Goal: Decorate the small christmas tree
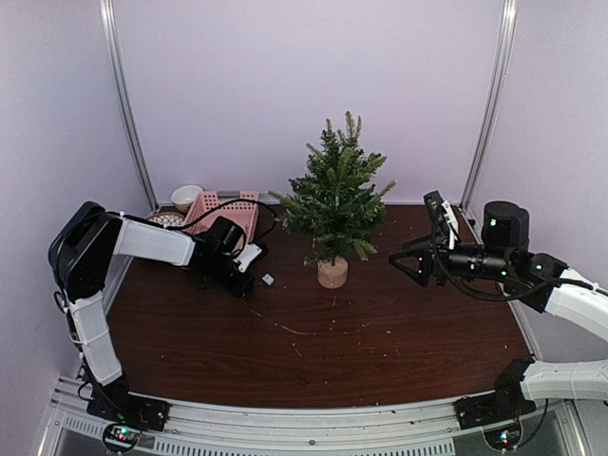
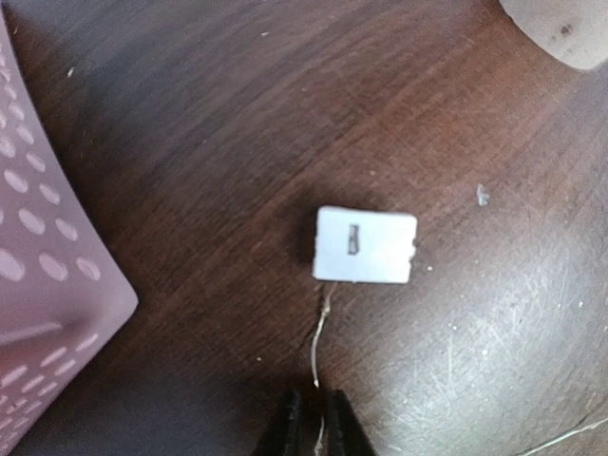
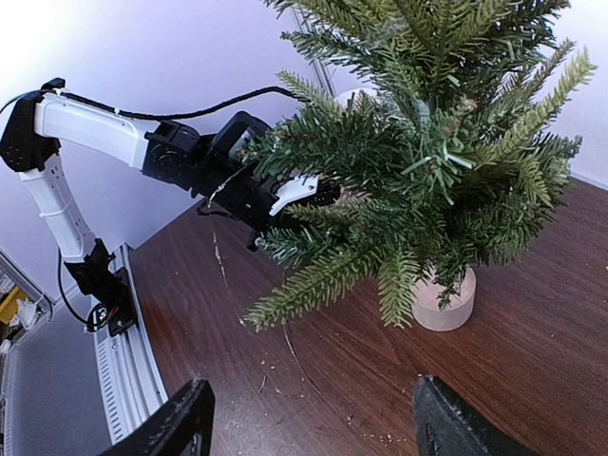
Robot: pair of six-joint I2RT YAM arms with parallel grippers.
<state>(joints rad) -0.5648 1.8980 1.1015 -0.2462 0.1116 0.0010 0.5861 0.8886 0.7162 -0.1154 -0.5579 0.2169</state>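
Near the pink basket [image 1: 220, 211] at the left, the left gripper [image 2: 314, 399] is pinched nearly closed on a thin wire [image 2: 318, 347] leading to a white box [image 2: 365, 245]. The small christmas tree [image 1: 335, 195] stands upright well to its right. Right of the tree, the right gripper [image 3: 313, 394] gapes wide and empty.

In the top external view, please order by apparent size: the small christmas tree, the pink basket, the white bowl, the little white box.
1. small christmas tree
2. pink basket, partly covered by the left arm
3. white bowl
4. little white box, clearly the smallest
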